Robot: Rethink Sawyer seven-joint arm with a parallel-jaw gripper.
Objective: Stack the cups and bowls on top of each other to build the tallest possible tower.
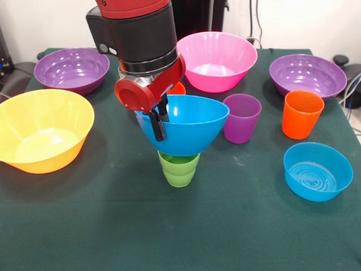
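Observation:
My gripper [159,127] is shut on the left rim of the medium blue bowl [189,125]. The bowl is tilted, and its base sits on the mouth of the upright green cup [179,168] in the middle of the table. The purple cup [241,117] stands just right of the bowl. The orange cup [302,114] stands further right. Only a sliver of the small orange bowl [179,88] shows behind my wrist.
The large yellow-orange bowl [42,130] sits at the left. The pink bowl [217,59] is at the back centre. Purple bowls sit at the back left [72,69] and back right [307,75]. The small shallow blue bowl [317,171] is at the front right.

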